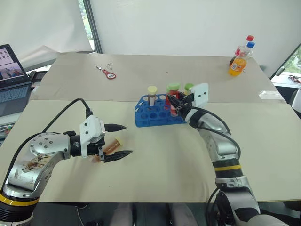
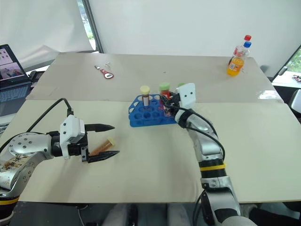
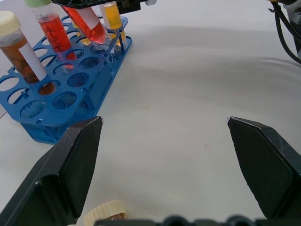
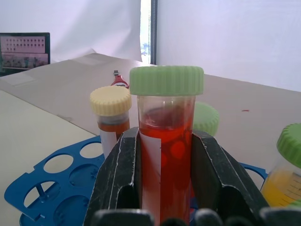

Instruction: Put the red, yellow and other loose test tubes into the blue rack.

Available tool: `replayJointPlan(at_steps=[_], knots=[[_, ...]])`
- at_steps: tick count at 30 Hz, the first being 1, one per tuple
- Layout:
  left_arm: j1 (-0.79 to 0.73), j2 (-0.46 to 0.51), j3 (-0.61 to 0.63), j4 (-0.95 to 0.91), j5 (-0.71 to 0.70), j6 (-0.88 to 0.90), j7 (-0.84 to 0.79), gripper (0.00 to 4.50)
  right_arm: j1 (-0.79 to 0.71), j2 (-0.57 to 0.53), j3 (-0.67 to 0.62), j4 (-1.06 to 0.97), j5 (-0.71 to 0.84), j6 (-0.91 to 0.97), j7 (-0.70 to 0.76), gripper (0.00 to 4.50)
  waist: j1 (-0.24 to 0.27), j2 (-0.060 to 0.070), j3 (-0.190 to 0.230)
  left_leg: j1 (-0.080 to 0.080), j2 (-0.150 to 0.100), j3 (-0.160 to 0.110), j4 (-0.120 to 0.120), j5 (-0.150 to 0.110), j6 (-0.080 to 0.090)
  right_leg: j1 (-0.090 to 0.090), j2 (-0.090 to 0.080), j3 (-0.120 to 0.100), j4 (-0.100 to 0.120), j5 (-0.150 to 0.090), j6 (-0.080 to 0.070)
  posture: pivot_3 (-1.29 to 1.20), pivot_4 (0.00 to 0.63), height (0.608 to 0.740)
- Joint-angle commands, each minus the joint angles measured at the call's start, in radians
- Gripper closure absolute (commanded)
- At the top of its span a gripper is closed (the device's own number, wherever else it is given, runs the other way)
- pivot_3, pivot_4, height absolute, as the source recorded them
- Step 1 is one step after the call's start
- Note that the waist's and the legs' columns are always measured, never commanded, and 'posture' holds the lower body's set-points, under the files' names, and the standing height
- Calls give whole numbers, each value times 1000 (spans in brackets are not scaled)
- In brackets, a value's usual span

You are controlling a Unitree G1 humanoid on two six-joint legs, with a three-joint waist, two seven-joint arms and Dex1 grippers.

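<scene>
Risk first: your right claw (image 1: 181,104), centre of the head view, is pinching a red tube (image 4: 165,155) with a green cap over the blue rack (image 1: 151,114), and in the left wrist view that tube looks tilted, its lower end right by a hole near the rack's far corner. If you push down at that angle I'd expect the tip to catch the top plate's edge and shove or tip the light rack, or the tube to slip in the pads. Neighbours are close too: a second red tube (image 3: 52,34), a yellow tube (image 3: 112,16) and a brown cream-capped tube (image 1: 152,95) stand upright in the rack, so a sideways correction could knock them. Your left claw (image 1: 117,140), lower left of the head view, is spread wide and empty, hovering around one loose brown tube (image 1: 110,146) lying on the desk (image 1: 164,165); closing from there may roll it away, since it lies on its side. Hard to tell: whether the held tube's tip is already in a hole or just above it, as the claw and wrist block it in the head views. Loose tube is cut off in the left wrist view, cap edge showing. Far-off bottles (image 1: 240,60) upper right and the red tool (image 1: 108,73) are too small to read.
</scene>
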Motion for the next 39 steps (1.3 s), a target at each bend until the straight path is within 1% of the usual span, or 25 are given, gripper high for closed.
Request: replayJointPlan(at_steps=[1,7,14,21,23,26,29,31,35,38,39], knots=[[-20,-2,2,-14,-1,-4,3,0,3,10,8,12,-24,-64,-22,3476,-1,0,0,0,0,0,0,0,0,0,0,0,0,0,0,0,150,733],[-28,-2,-2,-10,1,-3,5,0,10,48,14,62,-49,-141,-64,3477,-7,0,0,1,0,-1,0,0,0,0,0,0,1,0,0,0,150,733],[-24,-8,4,4,1,-7,13,0,41,115,15,96,-80,-241,-157,3477,-15,0,0,1,0,-6,0,0,0,0,0,0,4,0,0,0,150,733],[-39,-55,9,45,15,-5,71,0,89,175,-16,117,-46,-318,-185,3478,-15,0,0,2,0,-7,0,0,-1,1,0,0,5,0,0,0,150,733],[-48,-57,2,51,29,5,91,0,102,177,-12,111,-50,-323,-184,2448,-15,0,0,2,0,-7,0,0,-1,1,0,0,5,0,0,0,150,733],[-64,-60,-5,55,40,23,114,0,125,162,-1,90,-66,-305,-188,1436,-14,0,0,1,1,-7,0,0,-1,1,0,0,5,0,0,0,150,733],[-87,-34,-14,61,58,72,130,0,158,119,2,36,-74,-265,-169,397,-13,0,0,1,0,-7,0,0,-1,0,0,0,5,0,0,0,150,733],[-99,0,-12,65,69,97,121,0,194,79,14,-27,-76,-226,-135,397,-13,0,0,1,0,-8,0,0,-1,0,-1,0,5,0,0,0,150,733],[-115,110,8,41,83,176,105,0,303,-66,42,-239,-31,-105,9,397,-12,0,0,1,0,-8,-1,0,0,0,0,0,4,0,0,0,150,733],[-115,238,6,51,105,254,70,0,331,-181,42,-398,53,55,125,397,-14,0,0,1,0,-7,-1,0,0,0,0,0,1,0,0,0,150,733],[-132,289,-12,39,94,329,55,0,319,-250,25,-447,89,124,180,397,-18,0,0,1,0,-7,0,0,0,0,0,0,0,0,0,0,150,733]])
